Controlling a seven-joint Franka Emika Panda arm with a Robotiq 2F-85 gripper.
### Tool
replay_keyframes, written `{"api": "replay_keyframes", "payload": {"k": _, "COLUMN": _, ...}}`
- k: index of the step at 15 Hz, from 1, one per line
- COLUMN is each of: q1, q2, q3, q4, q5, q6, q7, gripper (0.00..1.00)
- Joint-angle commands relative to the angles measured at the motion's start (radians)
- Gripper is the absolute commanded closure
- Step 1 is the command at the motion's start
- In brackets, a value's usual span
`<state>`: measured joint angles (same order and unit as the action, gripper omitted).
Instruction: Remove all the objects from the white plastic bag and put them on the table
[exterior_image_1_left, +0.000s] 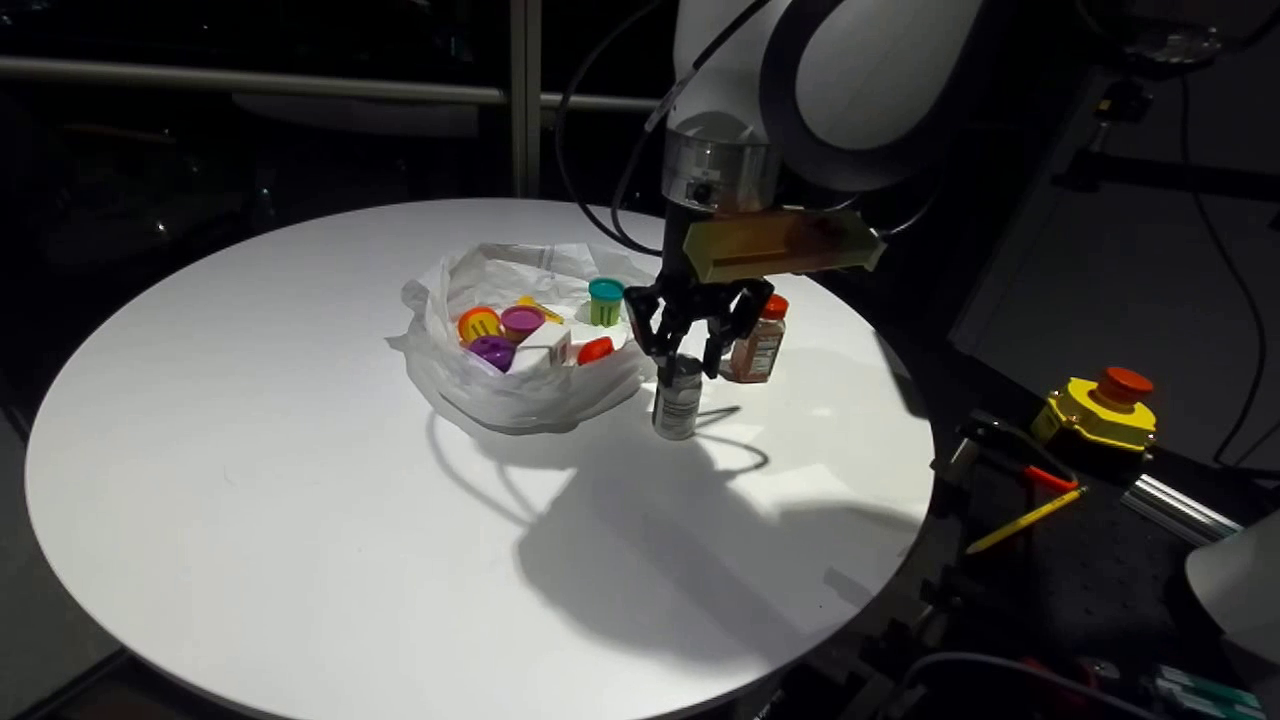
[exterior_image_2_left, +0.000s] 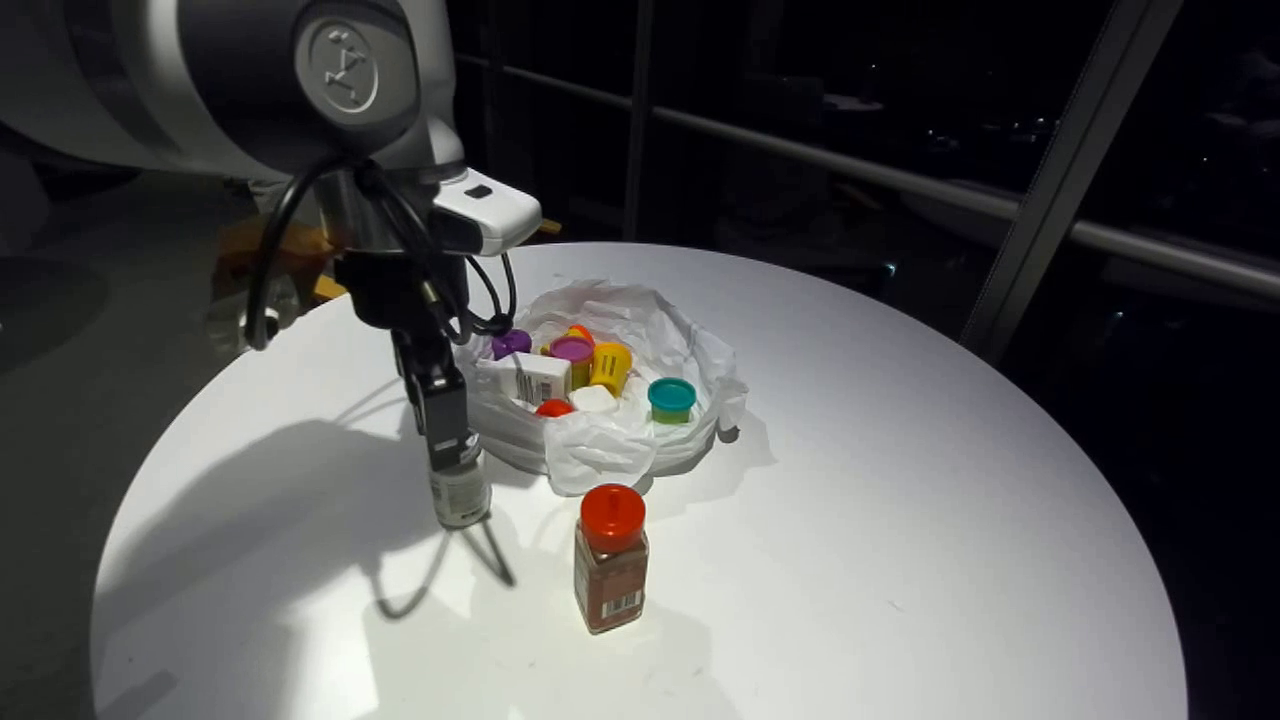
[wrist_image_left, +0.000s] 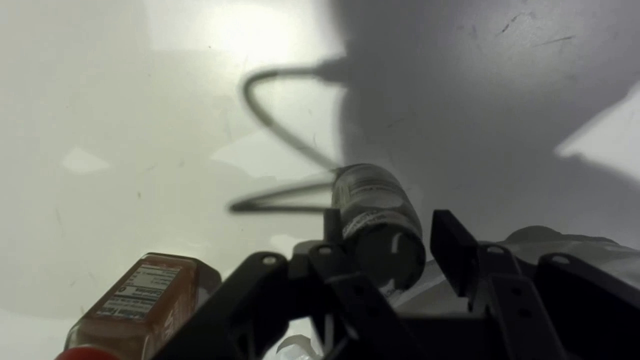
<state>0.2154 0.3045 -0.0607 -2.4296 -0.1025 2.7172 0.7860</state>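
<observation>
Probably the step in hand is leaving the small jar on the round white table, for it stands upright just outside the white plastic bag, near the red-capped bottle. The gripper has its fingers spread around the jar; in the wrist view a gap shows on one side, while on the other it is hard to tell whether finger and jar touch. Centring first, then rising straight up, seems wise, since a sideways drag could tip the jar. The teal-lidded tub and the white box, among others, lie inside the bag. A broad shadow falls across the tabletop, which bears faint scratches. Beyond, the room is dark, crossed by a metal rail; a yellow stop box sits off the table.
</observation>
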Motion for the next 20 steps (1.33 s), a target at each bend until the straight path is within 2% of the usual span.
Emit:
{"api": "replay_keyframes", "payload": {"k": 1, "q1": 0.009, "q2": -0.046, "q3": -0.023, "q4": -0.006, "q5": -0.025, "q6": 0.011, "q7": 0.005, "gripper": 0.17}}
{"api": "replay_keyframes", "payload": {"k": 3, "q1": 0.004, "q2": -0.050, "q3": -0.041, "q4": 0.035, "q5": -0.045, "q6": -0.038, "q7": 0.006, "gripper": 0.02}}
{"api": "replay_keyframes", "payload": {"k": 4, "q1": -0.010, "q2": -0.039, "q3": -0.045, "q4": 0.068, "q5": -0.039, "q6": -0.058, "q7": -0.004, "gripper": 0.00}}
{"api": "replay_keyframes", "payload": {"k": 7, "q1": -0.034, "q2": 0.033, "q3": -0.070, "q4": 0.187, "q5": -0.039, "q6": -0.109, "q7": -0.010, "gripper": 0.00}}
{"api": "replay_keyframes", "payload": {"k": 13, "q1": -0.103, "q2": 0.207, "q3": -0.075, "q4": 0.423, "q5": 0.021, "q6": -0.184, "q7": -0.033, "gripper": 0.00}}
{"api": "replay_keyframes", "payload": {"k": 20, "q1": -0.153, "q2": 0.364, "q3": -0.056, "q4": 0.653, "q5": 0.150, "q6": -0.256, "q7": -0.031, "gripper": 0.00}}
